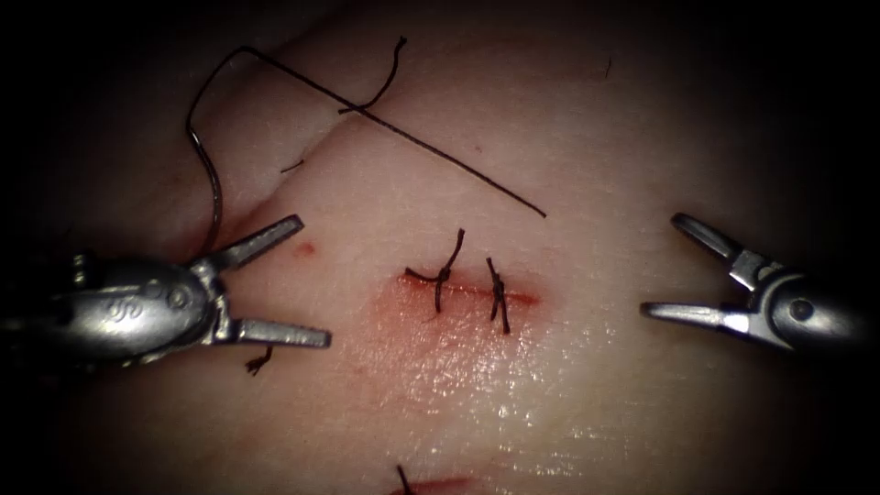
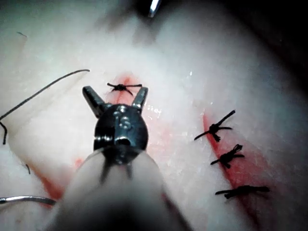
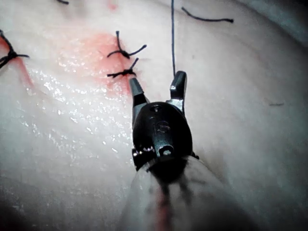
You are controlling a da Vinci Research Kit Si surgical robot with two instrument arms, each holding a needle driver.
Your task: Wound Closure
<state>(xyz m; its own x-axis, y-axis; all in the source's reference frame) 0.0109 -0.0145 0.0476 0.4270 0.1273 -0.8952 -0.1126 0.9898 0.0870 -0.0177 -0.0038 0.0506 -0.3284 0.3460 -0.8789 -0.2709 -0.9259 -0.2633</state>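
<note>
A small engraved marking is being seen on the body of the left tool point(image 1: 295, 280), but it is not being read with certainty in the endoscope view; in the left wrist view a similar marking, looking like "15" or "16", is being shown on the same tool point(image 2: 116, 97).

The jaws of the left tool are being held wide apart, and nothing is being grasped between them. They are being kept over the tissue point(image 1: 596, 385) to the left of the cut point(image 1: 477, 293). The jaws of the right tool point(image 1: 674, 266) are also being spread widely and nothing is being held; this tool is being kept to the right of the cut, well apart from it.

The needle point(image 1: 209, 179) is being left free on the tissue, up and to the left of the cut, just above the upper jaw of the left tool. Whether its tip is being covered by that jaw cannot be told. The thread point(image 1: 412, 137) is being laid from the needle across the tissue toward the right, ending loose above the cut.

Two knotted stitches point(image 1: 445, 275) are being seen across the cut, with red fluid point(image 1: 412, 321) around them. A short cut end of thread point(image 1: 259, 361) is lying just below the left tool. Another stitch is being cut off at the bottom edge of the endoscope view.
</note>
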